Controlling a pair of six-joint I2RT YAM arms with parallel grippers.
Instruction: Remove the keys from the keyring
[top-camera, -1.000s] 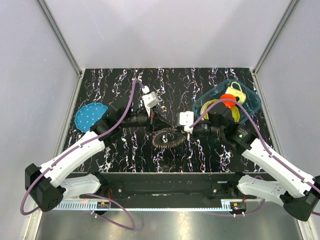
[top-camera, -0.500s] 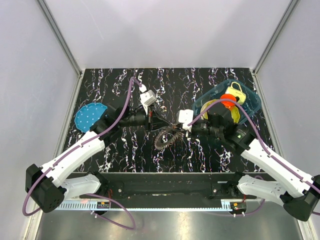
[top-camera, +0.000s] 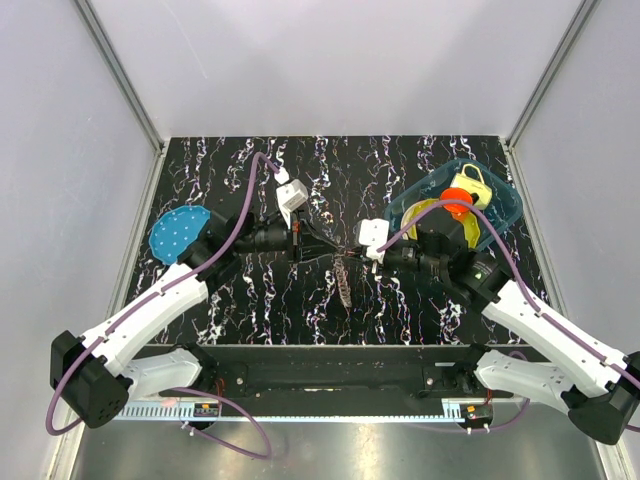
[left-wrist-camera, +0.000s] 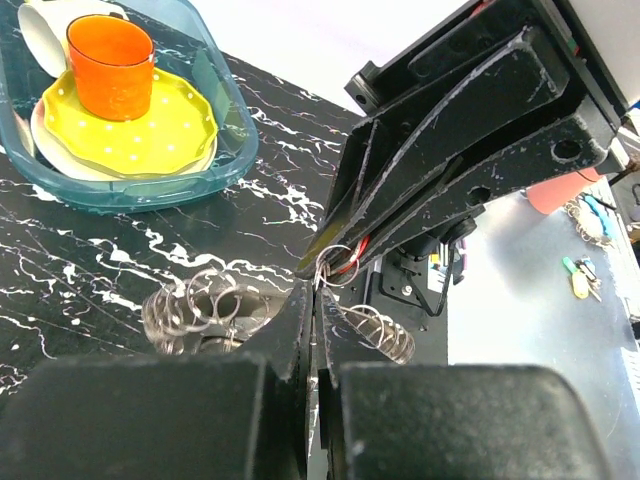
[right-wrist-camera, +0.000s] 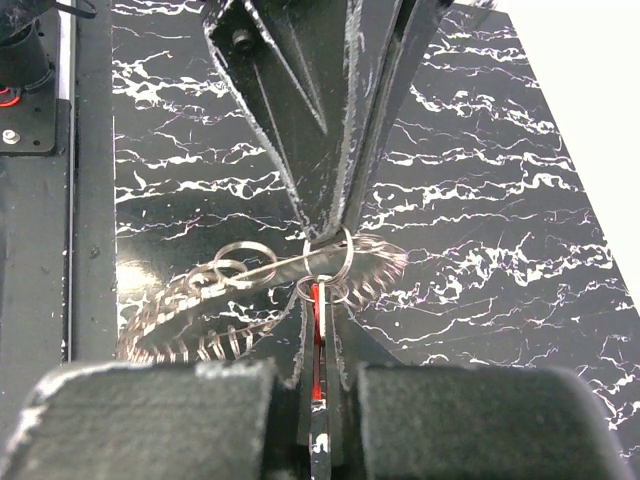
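Black left pincer (top-camera: 337, 255) pinched tight on keyring (right-wrist-camera: 350, 258) | right pincer (top-camera: 353, 257) pinched tight on keys (top-camera: 343, 283)

left gripper (top-camera: 333, 256) and right gripper (top-camera: 356, 257) meet tip-to-tip at centre, dull grey-brown coiled keyring loop edge-on at their 6 o'clock; blue dotted round disc (top-camera: 178, 232) at 9, clear teal plastic tray (top-camera: 505, 205) at 2.

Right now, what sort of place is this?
Probably a robot test cell: plain grey walls on metal posts enclose a marble-patterned table, with a left arm and a right arm bolted at its near edge.
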